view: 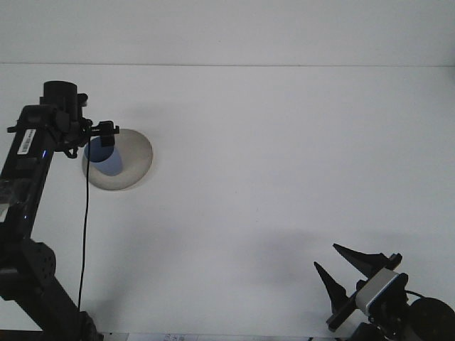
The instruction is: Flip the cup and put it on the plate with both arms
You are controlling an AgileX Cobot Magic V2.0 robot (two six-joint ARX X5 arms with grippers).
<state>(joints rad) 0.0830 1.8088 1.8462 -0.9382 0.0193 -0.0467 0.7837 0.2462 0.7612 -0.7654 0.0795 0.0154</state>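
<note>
Cup [106, 159], blue and smooth, stands on the round grey plate [131, 167] at upper left of the matte white table [284, 156]. Left tool [105, 133] sits just above it; its grip cannot be told. Right tool [343, 266], lower right, spreads pointed black fingers [359, 256], empty.

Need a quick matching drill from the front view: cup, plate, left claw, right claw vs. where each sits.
Things:
1. blue cup
2. plate
3. left claw
4. right claw

Places:
A. bottom right corner, fingers spread, holding nothing
B. flat on the table, left of centre
C. standing on the plate
D. just above the cup

Pairs: 1-C, 2-B, 3-D, 4-A
</note>
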